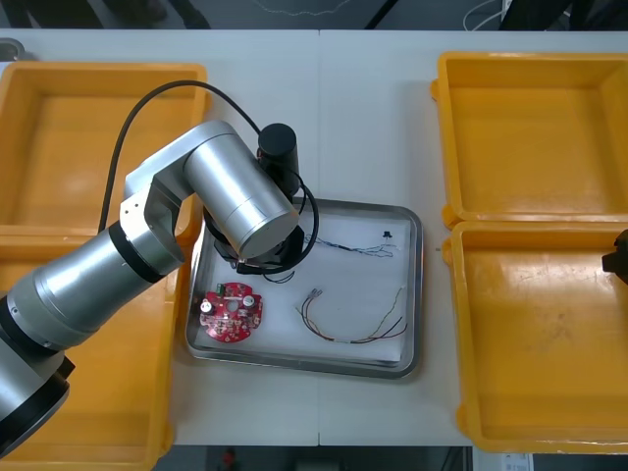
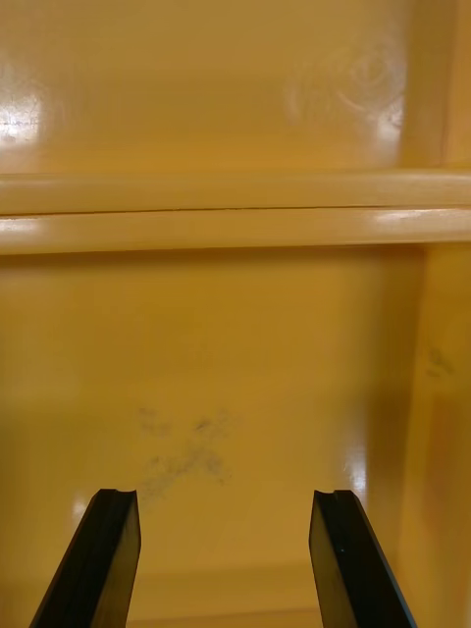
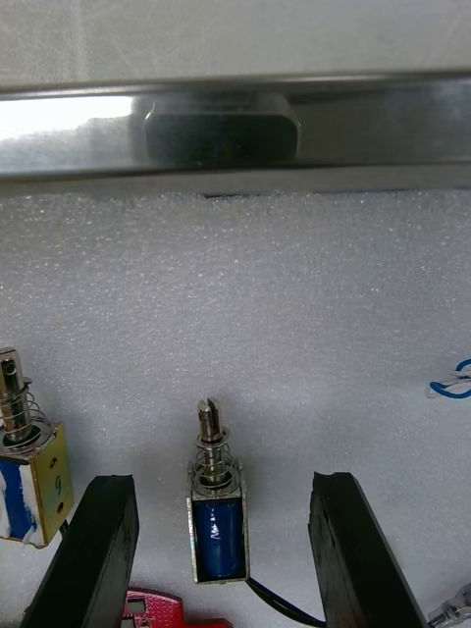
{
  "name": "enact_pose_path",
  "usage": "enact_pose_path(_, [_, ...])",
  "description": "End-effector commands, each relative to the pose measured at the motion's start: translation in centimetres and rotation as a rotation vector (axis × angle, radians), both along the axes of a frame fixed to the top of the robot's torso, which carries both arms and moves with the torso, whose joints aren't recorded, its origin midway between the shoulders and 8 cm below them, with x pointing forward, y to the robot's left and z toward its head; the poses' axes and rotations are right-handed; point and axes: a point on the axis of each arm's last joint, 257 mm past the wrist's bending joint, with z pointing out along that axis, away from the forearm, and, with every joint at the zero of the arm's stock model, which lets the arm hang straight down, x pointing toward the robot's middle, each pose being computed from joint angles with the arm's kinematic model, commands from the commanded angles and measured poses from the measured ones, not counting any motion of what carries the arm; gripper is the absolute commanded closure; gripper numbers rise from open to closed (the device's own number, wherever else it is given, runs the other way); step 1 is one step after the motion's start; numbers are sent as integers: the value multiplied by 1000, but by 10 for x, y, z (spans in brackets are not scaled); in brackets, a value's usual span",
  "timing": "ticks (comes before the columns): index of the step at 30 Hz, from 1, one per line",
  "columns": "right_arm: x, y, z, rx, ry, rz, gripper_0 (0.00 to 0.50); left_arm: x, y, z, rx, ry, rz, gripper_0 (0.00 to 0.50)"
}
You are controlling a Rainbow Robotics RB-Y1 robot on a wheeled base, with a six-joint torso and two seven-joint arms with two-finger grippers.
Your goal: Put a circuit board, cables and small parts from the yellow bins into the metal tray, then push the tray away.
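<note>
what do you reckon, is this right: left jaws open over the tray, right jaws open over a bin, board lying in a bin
Not quite: the board lies in the tray, not in a bin, as the front view shows. The rest holds: left jaws open over the tray, right jaws open over a bin.

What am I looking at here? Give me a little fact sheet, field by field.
Left gripper: open, over the metal tray, fingers either side of a small metal part
Right gripper: open, above a yellow bin
In tray: red circuit board, red and yellow cable, blue and white cable, second small metal part
</note>
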Motion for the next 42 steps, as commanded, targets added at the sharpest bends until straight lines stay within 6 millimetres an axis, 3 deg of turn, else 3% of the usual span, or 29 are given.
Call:
enact_pose_path(1, [-5, 3, -6, 36, 14, -26, 0, 8, -29, 32, -24, -62, -87, 0])
enact_pose_path(6, [-5, 6, -7, 49, 15, -26, 0, 3, -29, 44, -42, -57, -78, 0])
enact_pose_path(10, [-5, 7, -7, 56, 13, -31, 0, -2, -23, 67, -50, -63, -69, 0])
enact_pose_path(17, [1, 18, 7, 32, -6, 38, 0, -11, 7, 111, -70, -64, -36, 0])
enact_pose_path(24, [1, 62, 11, 30, 40, 232, 0, -3, 37, 153, -119, -116, -63, 0])
enact_pose_path(29, [1, 105, 17, 5, 58, 395, 0, -3, 70, 168, -142, -135, -76, 0])
enact_pose_path(34, [4, 146, 26, -41, 41, 533, 0, -14, 109, 164, -126, -126, -85, 0])
enact_pose_path(42, [-6, 192, 16, -161, 58, 720, 0, -36, 164, 151, -62, -131, -56, 0])
